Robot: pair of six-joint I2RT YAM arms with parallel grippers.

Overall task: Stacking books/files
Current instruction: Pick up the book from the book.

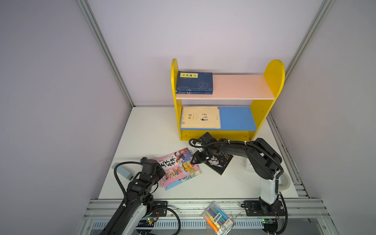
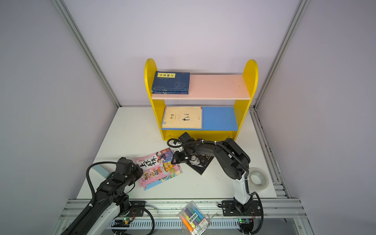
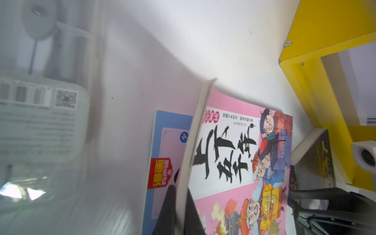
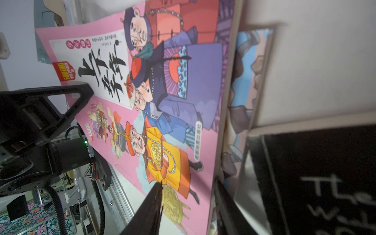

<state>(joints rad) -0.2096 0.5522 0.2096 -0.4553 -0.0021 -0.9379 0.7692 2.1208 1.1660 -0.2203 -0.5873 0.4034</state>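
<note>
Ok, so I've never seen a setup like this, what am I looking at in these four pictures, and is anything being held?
These are two robot arms mounted on a rail in front of a white table, each ending in a two-fingered gripper. Two pictures look down from overhead; the other two come from cameras on the arms' wrists. On the table stands a yellow shelf with navy books on top and cream books below. In front lie a pink book on a blue book, and a black book close by. The left gripper is pinched shut on the pink book's edge. The right gripper sits at the opposite edge with its jaws apart, gripping nothing that I can see.
</note>
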